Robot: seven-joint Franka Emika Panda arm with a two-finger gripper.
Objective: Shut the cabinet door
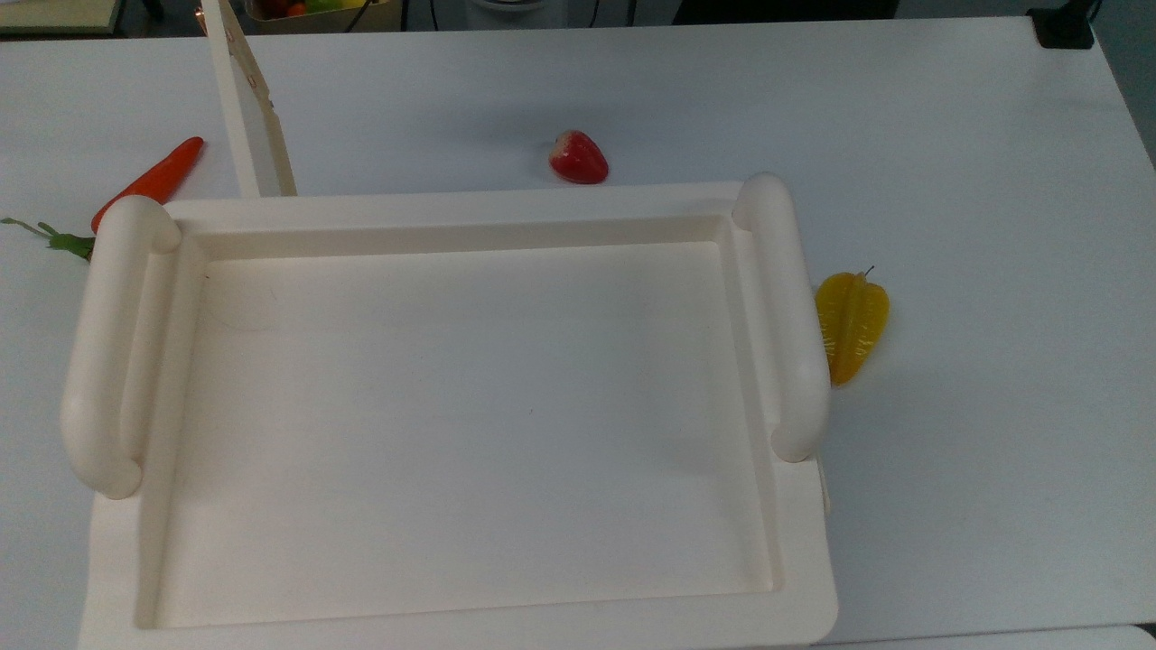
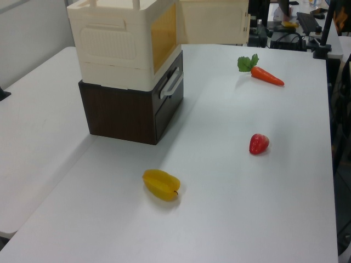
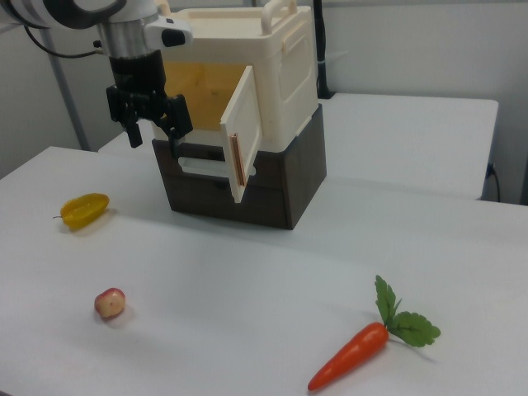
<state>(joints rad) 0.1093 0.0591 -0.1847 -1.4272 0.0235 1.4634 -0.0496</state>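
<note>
Since the closing push depends on which face gets met, start at the right view's left and find the gripper (image 3: 153, 128): pointing straight down from a near-vertical wrist, spread wide, gripping nothing, hanging before the open front. Move on to 3 o'clock of it and meet the cabinet door (image 3: 243, 124), close by but apart, swung out roughly square to the front, long axis upright, recessed inner face turned toward the gripper. Farther to 3 o'clock, take in the cabinet (image 3: 289, 74) on its dark base (image 3: 272, 194). Check against the top view: find the door (image 1: 244, 108) edge-on, running toward 12 o'clock from the cabinet's front rim (image 1: 452, 203). Judge therefore that pushing from here would only open it wider; expect to round the free edge and press the outer face toward 9 o'clock.
</note>
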